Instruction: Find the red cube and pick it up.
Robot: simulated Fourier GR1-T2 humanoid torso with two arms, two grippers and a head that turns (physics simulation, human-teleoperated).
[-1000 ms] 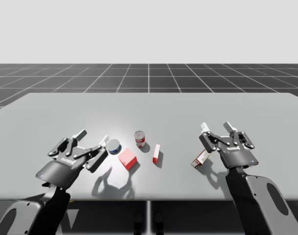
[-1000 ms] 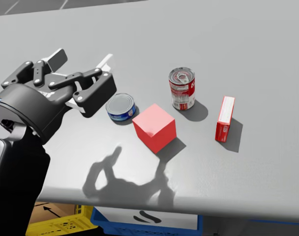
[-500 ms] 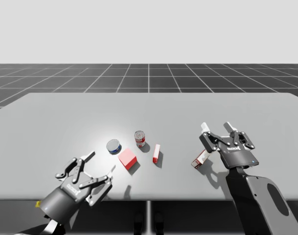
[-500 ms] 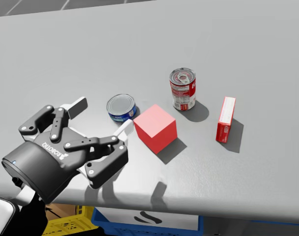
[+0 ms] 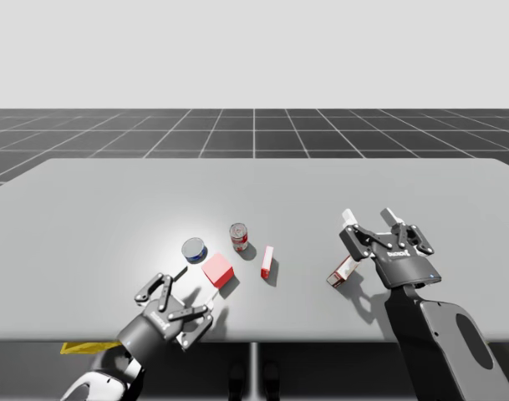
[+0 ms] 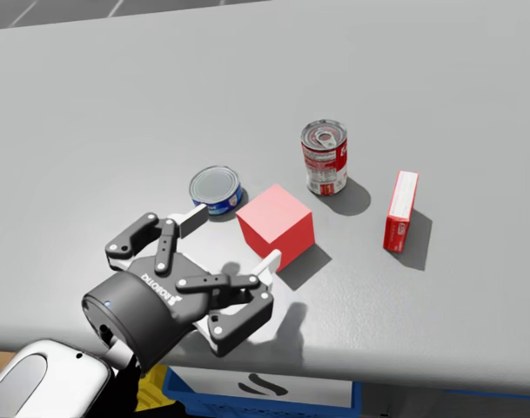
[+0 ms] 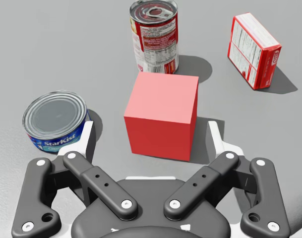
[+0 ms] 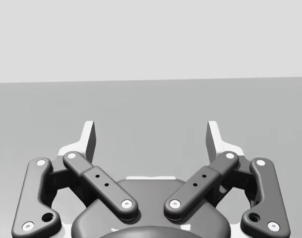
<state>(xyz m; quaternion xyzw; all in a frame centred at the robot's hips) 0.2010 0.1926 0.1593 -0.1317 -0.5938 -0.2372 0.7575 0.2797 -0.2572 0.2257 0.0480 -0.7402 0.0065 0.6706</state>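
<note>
The red cube (image 5: 217, 270) (image 6: 275, 225) rests on the grey table, near the front and left of the middle. My left gripper (image 5: 195, 284) (image 6: 234, 237) is low over the table's front edge, open and pointing at the cube. In the left wrist view the cube (image 7: 161, 114) is straight ahead of the gripper (image 7: 151, 134). The cube's near part lies between the fingertips (image 7: 88, 136), and neither of them touches it. My right gripper (image 5: 369, 215) (image 8: 151, 134) hovers open at the right, holding nothing.
A flat blue can (image 6: 215, 189) lies just left of the cube. A tall red-and-white can (image 6: 324, 157) stands behind it, and a red box (image 6: 399, 211) stands to its right. Another red-and-white box (image 5: 343, 271) sits by my right arm. The table's front edge (image 6: 352, 366) is close below.
My left arm has drawn back from beside the blue can to the front edge, then swung right, so its open gripper now faces the cube. The right arm has not moved.
</note>
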